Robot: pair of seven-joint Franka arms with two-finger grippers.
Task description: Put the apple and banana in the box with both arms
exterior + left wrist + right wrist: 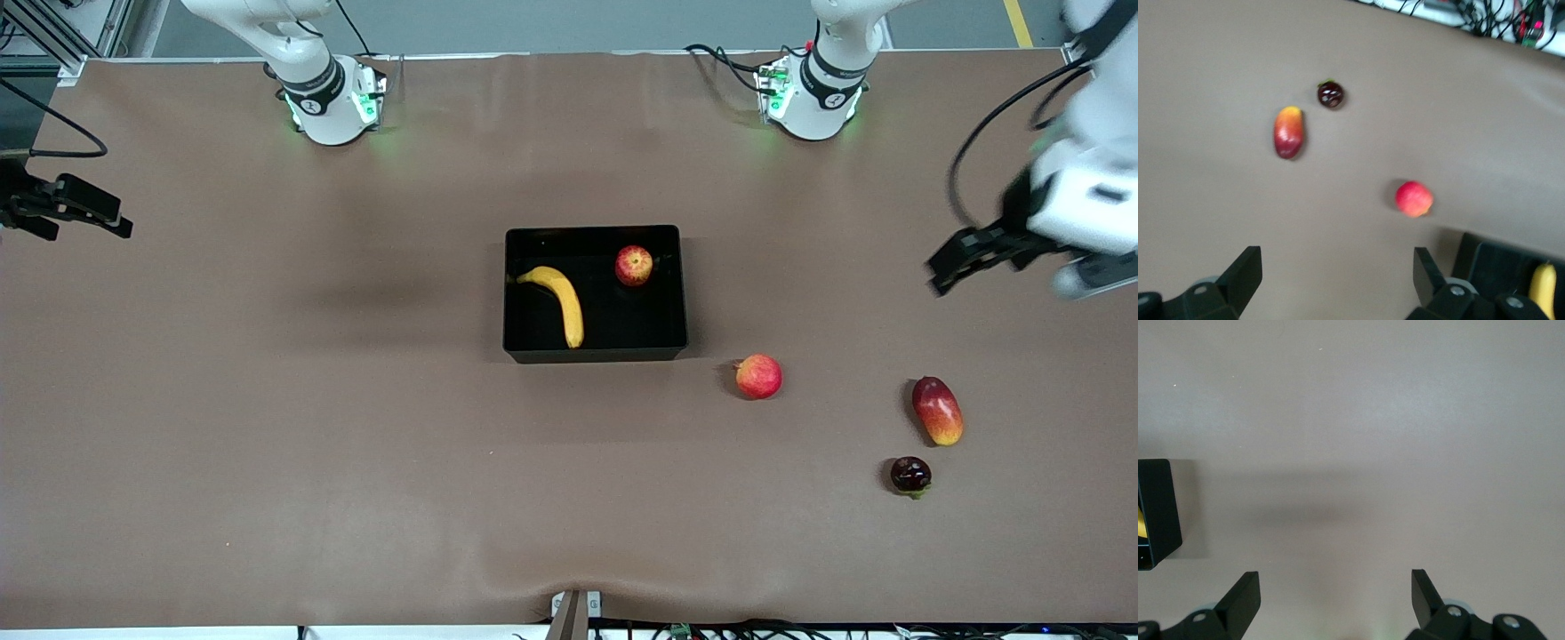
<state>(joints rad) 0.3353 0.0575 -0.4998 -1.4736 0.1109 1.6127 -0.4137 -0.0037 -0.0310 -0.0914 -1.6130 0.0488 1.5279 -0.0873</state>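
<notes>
Inside the black box [595, 352] at the middle of the table, the apple [634, 265] sits in the corner nearer the robots' bases, toward the left arm's end. The banana [558, 300] lies in the same box toward the right arm's end, its curve running from the bases' side down toward the front camera; apple and banana are apart, not touching.

Outside the box, on the brown table [267, 400], a pinker round fruit [758, 376] rests near the box's corner that is nearer the camera and toward the left arm's end. Farther toward the left arm's end lies an elongated red-yellow mango [938, 410], and just nearer the camera than it sits a small dark round fruit [910, 475].

The left gripper [956, 258] hangs in the air over bare table at the left arm's end, fingers [1245, 270] spread wide and holding nothing. The right gripper [84, 209] hangs over bare table at the right arm's end, its fingers [1241, 597] also spread wide and empty, well apart from the box.
</notes>
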